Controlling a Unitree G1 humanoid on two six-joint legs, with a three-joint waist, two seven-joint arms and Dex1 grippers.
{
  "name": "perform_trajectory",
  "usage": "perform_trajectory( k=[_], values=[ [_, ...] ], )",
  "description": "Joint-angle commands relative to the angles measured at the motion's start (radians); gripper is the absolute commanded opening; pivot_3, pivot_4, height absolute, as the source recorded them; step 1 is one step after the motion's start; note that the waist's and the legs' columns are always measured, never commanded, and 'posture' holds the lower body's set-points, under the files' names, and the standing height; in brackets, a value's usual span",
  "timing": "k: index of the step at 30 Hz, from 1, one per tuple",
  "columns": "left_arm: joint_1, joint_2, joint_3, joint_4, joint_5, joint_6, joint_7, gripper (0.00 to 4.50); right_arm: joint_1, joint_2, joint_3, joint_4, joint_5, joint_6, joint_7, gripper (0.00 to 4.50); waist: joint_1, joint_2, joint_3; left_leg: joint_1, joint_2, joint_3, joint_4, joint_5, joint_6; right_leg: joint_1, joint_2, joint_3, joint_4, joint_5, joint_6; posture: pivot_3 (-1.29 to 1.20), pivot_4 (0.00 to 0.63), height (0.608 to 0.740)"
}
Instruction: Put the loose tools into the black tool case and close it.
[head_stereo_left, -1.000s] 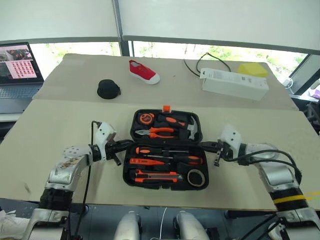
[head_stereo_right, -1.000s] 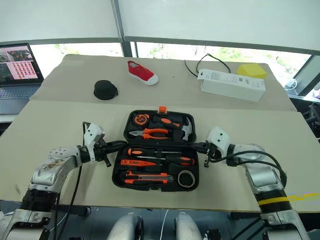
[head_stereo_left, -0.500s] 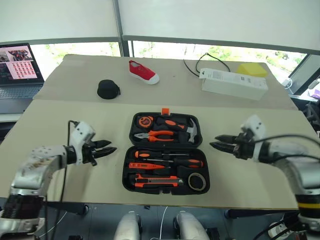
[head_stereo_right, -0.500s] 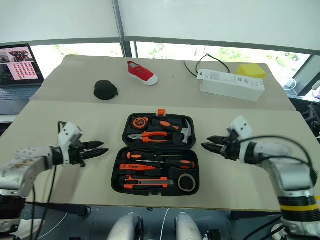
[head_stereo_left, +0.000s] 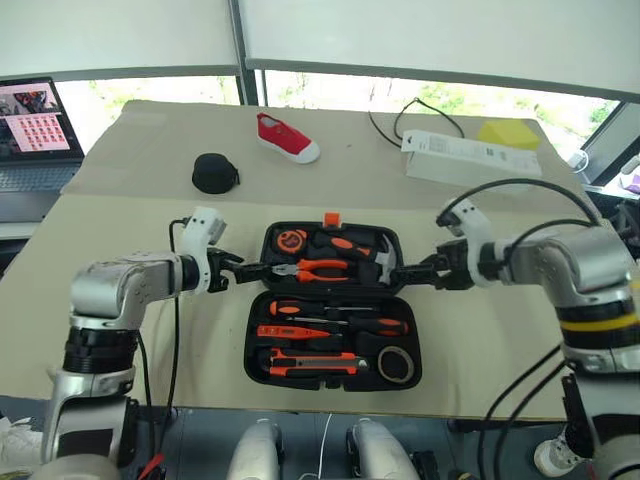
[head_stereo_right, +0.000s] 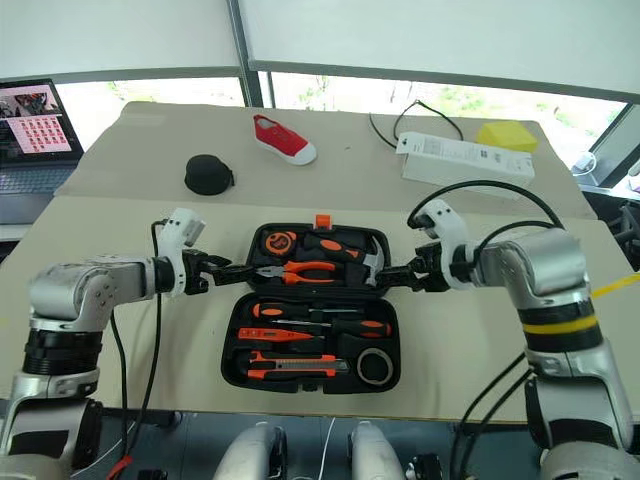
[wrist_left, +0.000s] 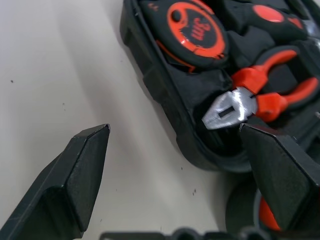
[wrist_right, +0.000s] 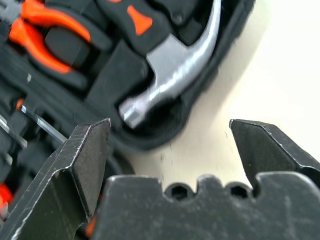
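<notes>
The black tool case (head_stereo_left: 252, 350) lies open flat in the middle of the table, its orange latch (head_stereo_left: 332, 217) at the far edge. The near half holds two black-and-orange screwdrivers (head_stereo_left: 340, 305) (head_stereo_left: 300, 330) and the utility knife (head_stereo_left: 315, 355) in moulded slots. In the far half lie a tape measure (wrist_left: 197, 30), pliers (head_stereo_left: 318, 266) and a hammer (wrist_right: 170, 75). My left gripper (head_stereo_left: 248, 270) is open at the far half's left end, one finger (wrist_left: 80, 175) over the table, the other over the case. My right gripper (head_stereo_left: 405, 270) is open at the far half's right end, beside the hammer head.
A small black round pouch (head_stereo_left: 214, 173) and a red shoe (head_stereo_left: 288, 139) lie on the far table. A white box (head_stereo_left: 470, 157), a black cable (head_stereo_left: 400, 125) and a yellow object (head_stereo_left: 507, 133) are at the far right. A laptop (head_stereo_left: 35, 120) stands far left.
Both grippers were shut at the near half's sides, swung outward while opening, and now sit open at the far half's two ends. The tools and case have not moved.
</notes>
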Motion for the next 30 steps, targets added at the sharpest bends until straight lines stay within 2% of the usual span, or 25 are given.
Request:
perform_trajectory(
  k=[1, 3, 7, 8, 9, 10, 13, 14, 17, 20, 22, 25, 30],
  values=[
    [-0.046, -0.042, 0.0, 0.034, 0.023, 0.013, 0.068, 4.48, -0.046, 0.032, -0.006, 0.092, -0.056, -0.017, -0.056, 4.44, 0.001, 0.0, 0.0, 0.0, 0.0, 0.0, 0.001, 0.0, 0.0, 0.001, 0.0, 0.0, 0.0, 0.0, 0.0, 0.0, 0.15, 0.74],
    [-0.052, -0.052, -0.014, 0.04, 0.027, 0.024, 0.08, 4.48, -0.047, 0.034, 0.021, 0.12, -0.07, -0.023, -0.05, 4.44, 0.004, 0.0, 0.0, -0.001, -0.001, 0.001, 0.003, 0.0, 0.0, 0.001, -0.001, 0.0, 0.0, 0.001, 0.001, 0.0, 0.15, 0.74],
    [-0.051, -0.048, -0.033, 0.038, 0.033, 0.033, 0.091, 4.5, -0.046, 0.02, 0.077, 0.136, -0.101, -0.025, -0.04, 3.5, 0.002, 0.0, 0.0, -0.001, -0.002, 0.0, 0.003, 0.0, 0.0, 0.002, -0.002, 0.0, 0.0, 0.001, 0.002, 0.0, 0.15, 0.74],
    [-0.049, -0.047, -0.033, 0.037, 0.033, 0.037, 0.094, 3.97, -0.047, 0.016, 0.082, 0.137, -0.104, -0.018, -0.038, 3.17, 0.002, 0.0, 0.0, 0.0, -0.002, 0.0, 0.003, 0.0, 0.0, 0.002, -0.002, 0.0, 0.0, 0.001, 0.002, 0.0, 0.15, 0.74],
    [-0.048, -0.047, -0.033, 0.035, 0.032, 0.037, 0.095, 3.87, -0.048, 0.012, 0.088, 0.138, -0.106, -0.011, -0.036, 2.85, 0.002, 0.0, 0.0, 0.0, -0.002, 0.0, 0.003, 0.0, 0.0, 0.003, -0.002, -0.001, 0.0, 0.001, 0.002, 0.0, 0.15, 0.74],
    [-0.046, -0.047, -0.035, 0.033, 0.03, 0.039, 0.096, 3.39, -0.05, 0.013, 0.084, 0.142, -0.108, -0.004, -0.041, 2.45, 0.001, 0.0, 0.0, 0.0, -0.002, 0.001, 0.004, 0.0, 0.0, 0.003, -0.002, -0.001, 0.0, 0.001, 0.002, 0.0, 0.15, 0.74],
    [-0.038, -0.056, -0.036, 0.018, 0.026, 0.043, 0.102, 2.43, -0.05, 0.006, 0.075, 0.153, -0.108, 0.013, -0.043, 1.44, 0.005, 0.0, 0.0, 0.001, -0.002, 0.0, 0.004, 0.0, 0.0, 0.004, -0.002, -0.001, 0.0, 0.001, 0.002, 0.0, 0.15, 0.74],
    [-0.036, -0.058, -0.035, 0.016, 0.024, 0.044, 0.104, 2.03, -0.05, 0.004, 0.074, 0.155, -0.106, 0.019, -0.042, 0.98, 0.006, 0.0, 0.0, 0.001, -0.002, 0.0, 0.005, 0.0, 0.0, 0.005, -0.002, -0.001, 0.0, 0.002, 0.003, 0.0, 0.15, 0.74],
    [-0.029, -0.067, -0.034, 0.016, 0.02, 0.025, 0.102, 0.96, -0.042, 0.012, 0.077, 0.171, -0.105, 0.029, -0.043, 0.09, 0.008, 0.0, 0.0, 0.001, -0.004, 0.0, 0.005, 0.0, 0.0, 0.005, -0.003, -0.001, 0.0, 0.002, 0.004, 0.0, 0.15, 0.74],
    [-0.02, -0.074, -0.027, 0.019, 0.015, -0.007, 0.092, 0.03, -0.031, 0.063, 0.033, 0.195, -0.095, 0.003, -0.058, 0.0, 0.008, -0.001, -0.001, 0.003, -0.005, 0.0, 0.005, 0.0, 0.0, 0.007, -0.004, -0.001, 0.0, 0.003, 0.004, 0.0, 0.15, 0.74],
    [-0.006, -0.082, -0.005, 0.004, -0.001, -0.077, 0.06, 0.03, 0.004, 0.05, 0.055, 0.148, -0.094, -0.127, 0.017, 0.0, 0.004, -0.001, -0.001, 0.006, -0.005, 0.0, 0.005, 0.0, 0.0, 0.01, -0.004, -0.001, 0.0, 0.003, 0.005, 0.0, 0.15, 0.74],
    [0.04, -0.089, 0.025, -0.038, -0.01, -0.248, -0.007, 0.03, 0.107, -0.018, 0.122, 0.031, -0.174, -0.459, 0.134, 0.0, 0.0, -0.001, -0.001, 0.011, -0.005, -0.001, 0.005, 0.0, 0.0, 0.017, -0.004, -0.002, -0.003, 0.003, 0.005, 0.0, 0.15, 0.74],
    [0.211, -0.09, 0.085, -0.109, 0.007, -0.646, -0.166, 0.03, 0.283, -0.035, 0.016, -0.078, -0.268, -0.949, 0.142, 0.0, -0.001, -0.001, -0.001, 0.01, -0.005, -0.001, 0.005, 0.0, 0.0, 0.016, -0.004, -0.002, -0.004, 0.003, 0.005, 0.0, 0.15, 0.74]
  ],
)
